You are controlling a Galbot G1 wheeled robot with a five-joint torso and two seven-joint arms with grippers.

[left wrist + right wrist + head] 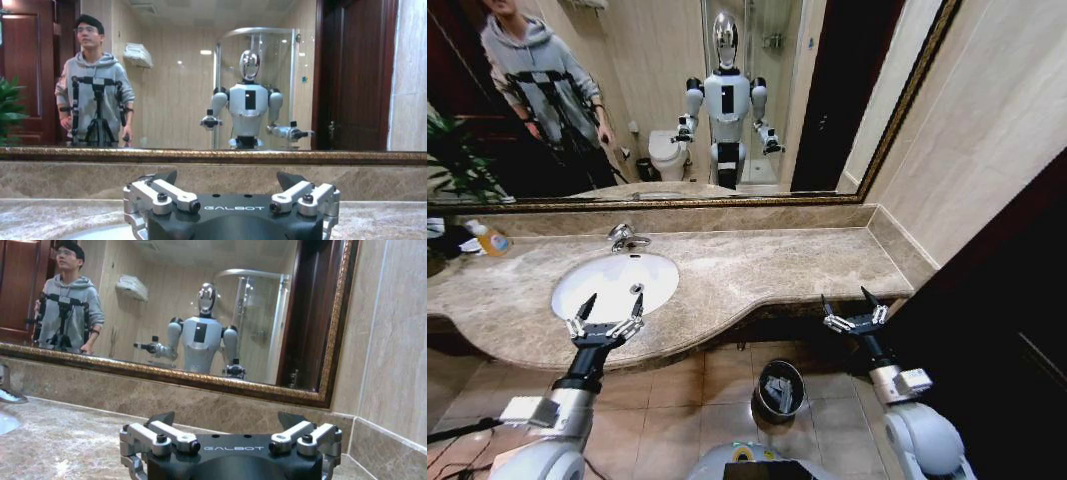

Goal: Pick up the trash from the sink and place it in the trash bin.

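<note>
Both pincers spread: left pincer (605, 314) over the sink (577, 290) at seven o'clock, right pincer (855, 308) beside the bench (767, 275); trash unseen in the sink, handling unjudgeable.

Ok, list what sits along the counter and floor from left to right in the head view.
Orange-yellow soap bottle → left tool, open at the front edge of the sink → chrome faucet → trash bin on the floor → right tool, open near the counter's right end.
</note>
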